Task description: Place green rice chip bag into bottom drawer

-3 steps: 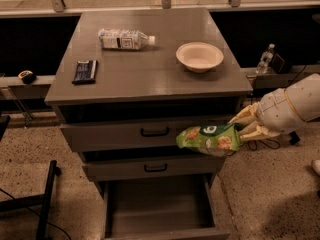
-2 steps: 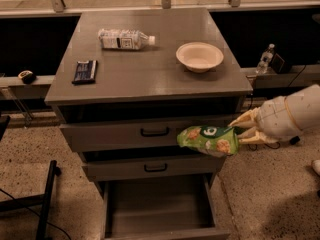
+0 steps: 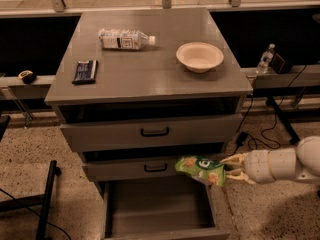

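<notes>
Gripper [image 3: 228, 168] clamped on rt end of green rice chip bag [image 3: 199, 169], above open bottom drawer [image 3: 150, 210].

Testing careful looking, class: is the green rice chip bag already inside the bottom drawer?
No, the gripper holds the green rice chip bag above the open bottom drawer's right side.

A cabinet [image 3: 150, 79], its bottom drawer [image 3: 150, 209] open in front
On top: bottle [image 3: 125, 39] back left, bowl [image 3: 199, 57] right, wrapper [image 3: 84, 71] left. At right, the gripper [image 3: 228, 167] holds the chip bag [image 3: 201, 170] over the drawer's right rear corner.
</notes>
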You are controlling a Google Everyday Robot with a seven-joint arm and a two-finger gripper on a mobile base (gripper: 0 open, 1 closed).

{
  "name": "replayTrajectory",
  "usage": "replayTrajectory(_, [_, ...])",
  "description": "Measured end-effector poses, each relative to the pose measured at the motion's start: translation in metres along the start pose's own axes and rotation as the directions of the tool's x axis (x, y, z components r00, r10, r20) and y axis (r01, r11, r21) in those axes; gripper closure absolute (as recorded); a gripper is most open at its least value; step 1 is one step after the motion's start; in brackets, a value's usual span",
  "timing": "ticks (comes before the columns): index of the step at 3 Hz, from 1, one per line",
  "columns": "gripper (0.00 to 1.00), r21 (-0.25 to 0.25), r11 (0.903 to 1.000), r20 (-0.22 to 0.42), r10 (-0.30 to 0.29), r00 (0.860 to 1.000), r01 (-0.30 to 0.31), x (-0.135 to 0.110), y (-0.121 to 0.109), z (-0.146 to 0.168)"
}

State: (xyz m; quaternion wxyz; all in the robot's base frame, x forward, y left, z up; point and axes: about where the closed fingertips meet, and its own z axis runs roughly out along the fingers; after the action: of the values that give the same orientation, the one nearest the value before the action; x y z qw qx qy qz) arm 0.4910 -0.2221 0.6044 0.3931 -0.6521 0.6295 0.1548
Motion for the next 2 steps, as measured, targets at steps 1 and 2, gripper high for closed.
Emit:
replayTrajectory(1, [1.0,-0.014,0.9997,0.021,0.021,1.0,-0.02,0.0086,0.0082,0.0128])
replayTrajectory(2, [1.0,-0.036,0.9991,0.03,0.025,0.999,-0.023,0.0081,0.01,0.0158])
